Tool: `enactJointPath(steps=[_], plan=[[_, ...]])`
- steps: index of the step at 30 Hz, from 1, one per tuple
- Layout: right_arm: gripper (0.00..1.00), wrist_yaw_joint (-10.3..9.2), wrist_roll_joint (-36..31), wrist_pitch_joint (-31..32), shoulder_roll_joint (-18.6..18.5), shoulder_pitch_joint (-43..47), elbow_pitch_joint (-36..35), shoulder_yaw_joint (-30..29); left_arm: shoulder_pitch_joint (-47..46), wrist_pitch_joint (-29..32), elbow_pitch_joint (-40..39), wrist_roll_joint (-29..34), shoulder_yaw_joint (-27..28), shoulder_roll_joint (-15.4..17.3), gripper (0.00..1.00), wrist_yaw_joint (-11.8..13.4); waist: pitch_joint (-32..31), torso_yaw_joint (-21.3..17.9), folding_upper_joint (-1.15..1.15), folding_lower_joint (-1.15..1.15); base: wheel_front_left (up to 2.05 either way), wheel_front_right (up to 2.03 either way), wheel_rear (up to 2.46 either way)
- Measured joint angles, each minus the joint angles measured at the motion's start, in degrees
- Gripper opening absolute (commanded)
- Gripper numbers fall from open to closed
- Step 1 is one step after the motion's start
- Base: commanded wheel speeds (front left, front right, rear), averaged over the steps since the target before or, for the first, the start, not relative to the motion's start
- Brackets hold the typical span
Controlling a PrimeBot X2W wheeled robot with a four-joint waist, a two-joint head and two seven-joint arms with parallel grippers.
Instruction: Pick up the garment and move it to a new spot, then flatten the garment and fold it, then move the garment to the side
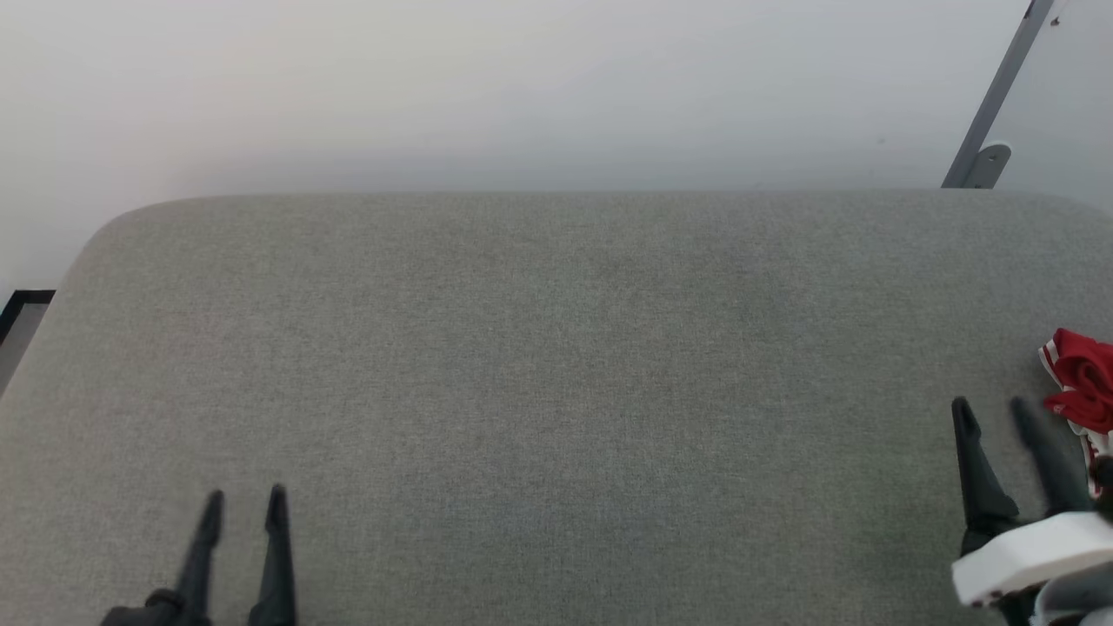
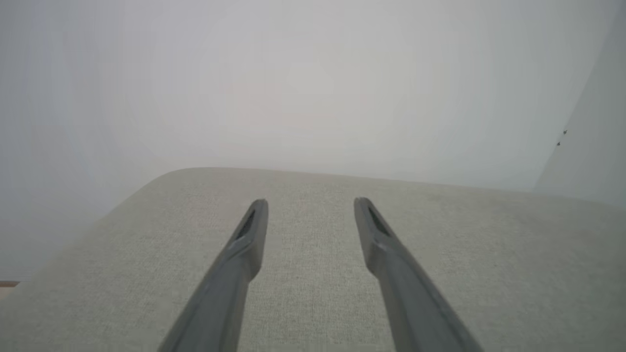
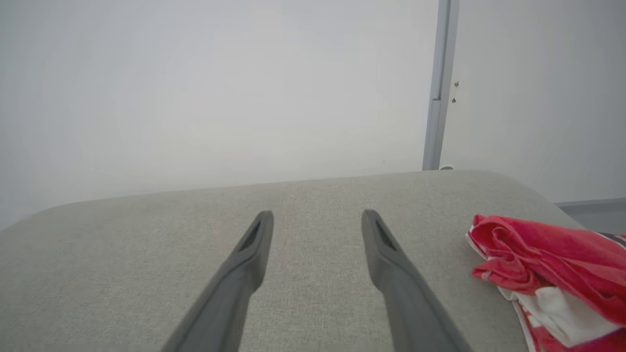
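Note:
The garment point(image 1: 1084, 387) is a crumpled red heap with white trim at the far right edge of the grey cushion point(image 1: 556, 365); the picture's edge cuts it off. In the right wrist view the garment point(image 3: 552, 274) lies to the right of my fingers, red folds over a white patch. My right gripper point(image 1: 991, 410) hovers open just left of it, nothing between its fingers; it shows open again point(image 3: 318, 217) in its own wrist view. My left gripper point(image 1: 246, 502) stands open over bare fabric at the lower left, and open point(image 2: 310, 205) in its wrist view.
A pale wall rises behind the cushion's rounded far edge. A grey metal post point(image 1: 991, 104) with a bracket slants up at the back right, also seen as the post point(image 3: 440, 88) in the right wrist view. A dark-edged strip of floor point(image 1: 17, 322) shows at the left.

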Motion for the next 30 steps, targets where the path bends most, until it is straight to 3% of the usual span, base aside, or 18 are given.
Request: enactJointPath(steps=[5,30], plan=[[0.0,0.0,0.7,0.3,1.5,1.7,2.3,0.6,0.2,0.3,2.4,-0.8,-0.2,-0.5,0.0,0.0,0.0,0.0,0.0,0.0,0.0,0.0,0.0],[0.0,0.0,21.3,4.4,4.3,0.1,3.0,-0.1,-4.3,5.3,7.0,-26.3,-1.3,0.3,0.0,0.0,0.1,-0.5,0.0,0.0,0.0,0.0,0.0]])
